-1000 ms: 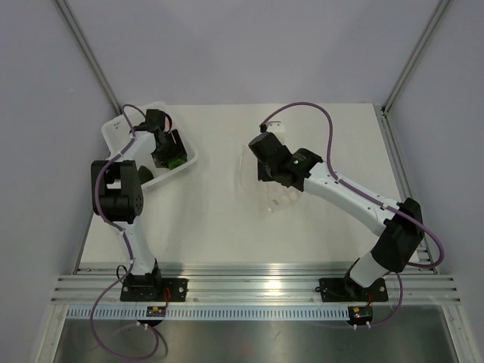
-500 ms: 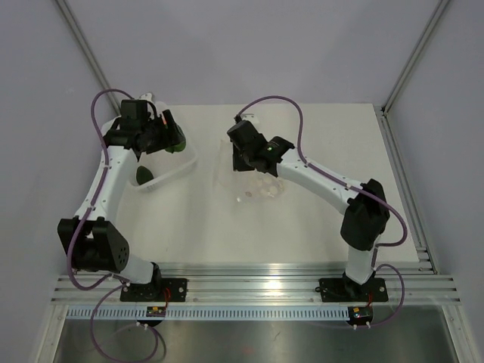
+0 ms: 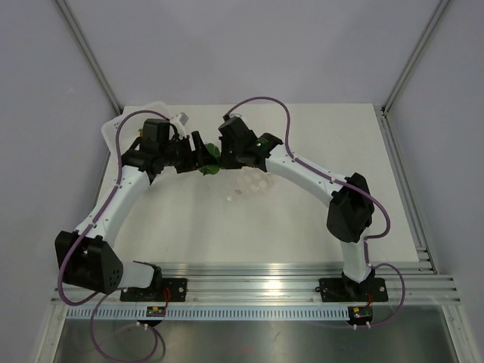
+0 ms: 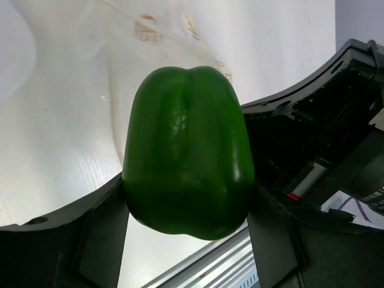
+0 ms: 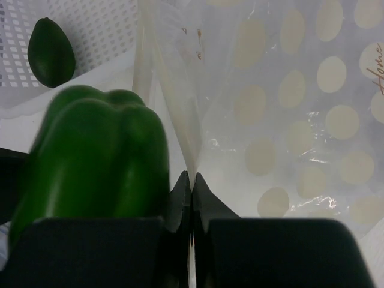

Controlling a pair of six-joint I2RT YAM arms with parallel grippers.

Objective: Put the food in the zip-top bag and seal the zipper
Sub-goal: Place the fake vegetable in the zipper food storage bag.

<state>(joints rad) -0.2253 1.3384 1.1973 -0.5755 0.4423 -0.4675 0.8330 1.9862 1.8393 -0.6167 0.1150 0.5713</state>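
My left gripper (image 3: 203, 156) (image 4: 187, 223) is shut on a bright green toy pepper (image 3: 212, 161) (image 4: 187, 153), one piece of the food, pressed between both fingers. It hangs just left of the zip-top bag's mouth. The zip-top bag (image 3: 254, 184) (image 5: 288, 120) is clear plastic with white dots. My right gripper (image 3: 228, 148) (image 5: 192, 179) is shut on its mouth edge and holds that edge lifted. The whitish zipper strip (image 5: 165, 102) runs up from the pinched spot. The right wrist view shows the pepper (image 5: 96, 162) close beside those fingertips.
A white perforated tray (image 3: 151, 107) (image 5: 102, 27) stands at the back left, behind my left arm. A dark green oval toy (image 5: 51, 53) lies in it. The right arm arches over the table's right half.
My left arm swung right from the tray to the bag's mouth with the pepper in its grip. My right gripper shifted left and back, drawing the bag's edge with it.
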